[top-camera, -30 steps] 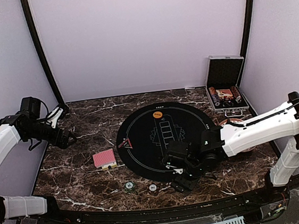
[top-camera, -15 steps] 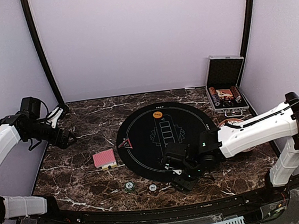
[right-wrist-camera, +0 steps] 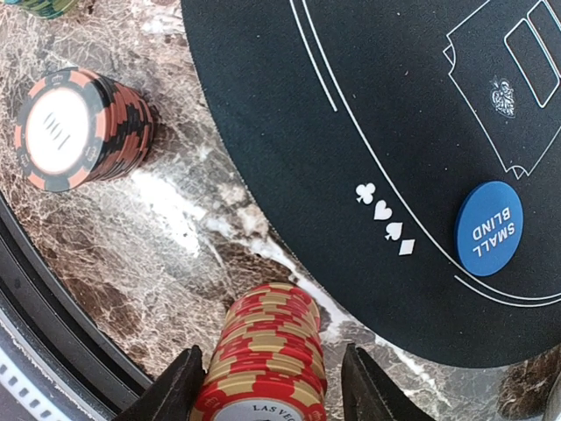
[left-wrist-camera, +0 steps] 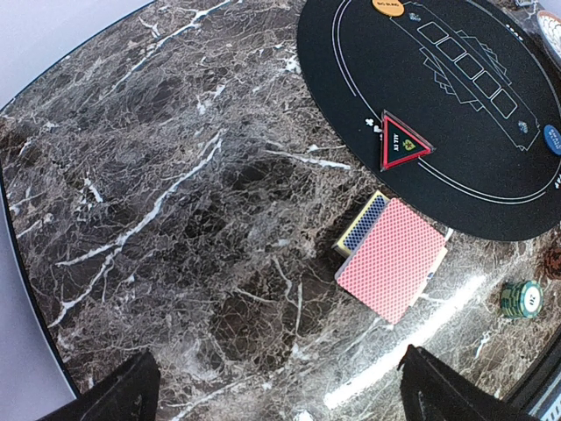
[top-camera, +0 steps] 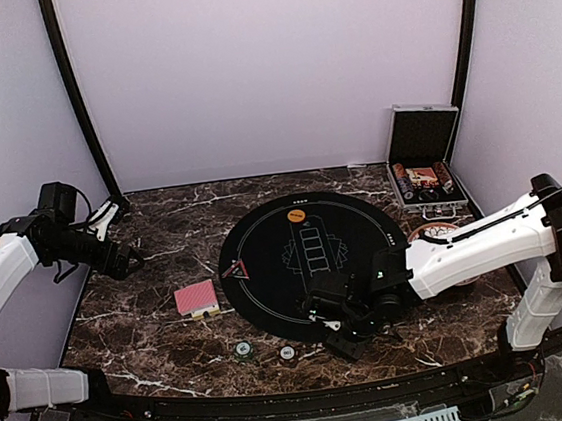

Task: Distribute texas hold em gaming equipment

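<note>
A stack of red and cream poker chips [right-wrist-camera: 267,351] stands on the marble just off the round black mat [right-wrist-camera: 394,105]. My right gripper [right-wrist-camera: 272,386] straddles it: the left finger touches it, and a slim gap shows at the right finger. From above, the right gripper [top-camera: 343,337] hides that stack. A black and red chip stack [right-wrist-camera: 74,132] [top-camera: 288,353] and a green stack [top-camera: 242,350] [left-wrist-camera: 524,299] stand nearby. The red-backed card deck [top-camera: 197,298] [left-wrist-camera: 392,257] lies left of the mat. My left gripper [top-camera: 127,259] [left-wrist-camera: 282,381] hangs open and empty over bare marble.
On the mat lie a blue small-blind disc [right-wrist-camera: 488,228], an orange disc [top-camera: 295,214] and a red triangular marker [left-wrist-camera: 399,146]. An open silver-edged case [top-camera: 423,170] stands at the back right, with a round plate [top-camera: 434,232] in front of it. The table's near rim [right-wrist-camera: 53,324] runs beside the stacks.
The right gripper's jaws have narrowed around the red chip stack and the arm has edged slightly left. The left arm has not moved.
</note>
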`<action>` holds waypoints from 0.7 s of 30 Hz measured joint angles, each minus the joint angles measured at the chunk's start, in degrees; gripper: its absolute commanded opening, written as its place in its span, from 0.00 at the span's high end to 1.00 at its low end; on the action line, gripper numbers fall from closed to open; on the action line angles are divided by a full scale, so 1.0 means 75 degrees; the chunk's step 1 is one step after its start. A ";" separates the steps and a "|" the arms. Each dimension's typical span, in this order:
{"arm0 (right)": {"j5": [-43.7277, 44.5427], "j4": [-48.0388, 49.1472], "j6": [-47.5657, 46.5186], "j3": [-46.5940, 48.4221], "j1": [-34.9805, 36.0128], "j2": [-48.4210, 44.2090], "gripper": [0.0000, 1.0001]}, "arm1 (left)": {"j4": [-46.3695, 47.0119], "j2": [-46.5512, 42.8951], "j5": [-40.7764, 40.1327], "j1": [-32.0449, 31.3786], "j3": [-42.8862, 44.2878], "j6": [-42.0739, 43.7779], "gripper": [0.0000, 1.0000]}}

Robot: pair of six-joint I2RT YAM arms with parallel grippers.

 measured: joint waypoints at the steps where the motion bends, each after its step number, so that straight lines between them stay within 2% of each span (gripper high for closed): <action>1: 0.0000 -0.0003 -0.0003 0.0000 0.0000 0.0000 0.46 | 0.0000 0.0000 0.0000 0.0000 0.0000 0.0000 0.01; 10: -0.0067 -0.0044 -0.0041 0.0006 0.0000 -0.0017 0.38 | 0.0000 -0.0003 -0.0003 0.0000 0.0000 0.0026 0.01; 21: -0.0111 -0.0192 -0.0061 0.0082 0.0000 -0.0029 0.44 | 0.0000 -0.0041 -0.0003 0.0000 0.0000 0.0047 0.01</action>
